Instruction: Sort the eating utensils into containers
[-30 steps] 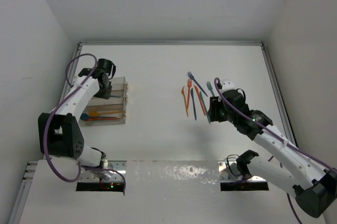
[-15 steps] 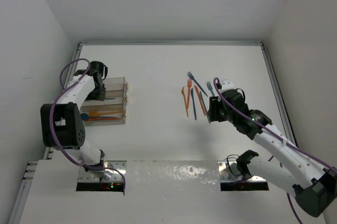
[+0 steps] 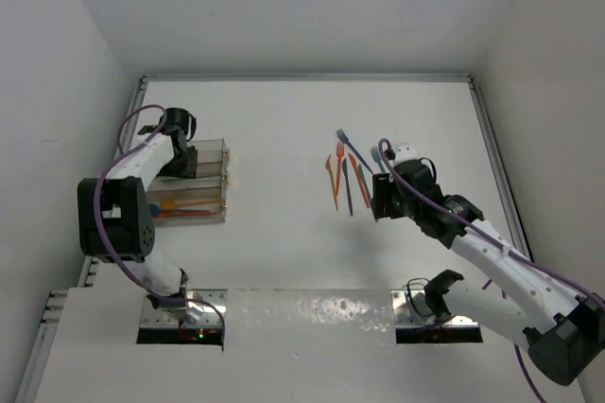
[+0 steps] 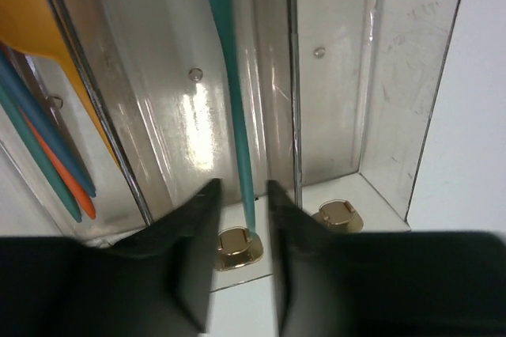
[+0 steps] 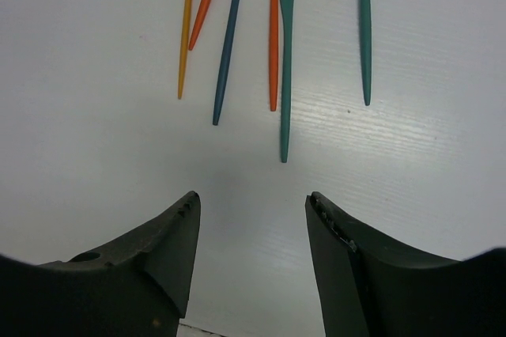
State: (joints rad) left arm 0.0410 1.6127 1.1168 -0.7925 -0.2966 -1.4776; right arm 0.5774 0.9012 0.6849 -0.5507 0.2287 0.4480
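Note:
The containers (image 3: 203, 181) are clear narrow bins side by side at the left. My left gripper (image 3: 178, 159) is over them. In the left wrist view its jaws (image 4: 243, 188) stand slightly apart around the handle tip of a teal utensil (image 4: 228, 76), which lies in a middle bin (image 4: 332, 76); the fingers do not touch it. Orange, blue and teal utensils (image 4: 47, 155) lie in the adjoining bin. My right gripper (image 3: 381, 197) is open and empty (image 5: 251, 198), just short of the handle ends of several loose utensils (image 3: 350, 176): a teal one (image 5: 286, 60), orange (image 5: 273, 36) and blue (image 5: 229, 44).
White walls close in the table on the left, back and right. A metal rail (image 3: 496, 166) runs along the right edge. Small gold hinges (image 4: 237, 248) sit at the bins' end. Both arm bases stand at the near edge.
My left gripper has moved down over the bins. My right gripper has barely shifted.

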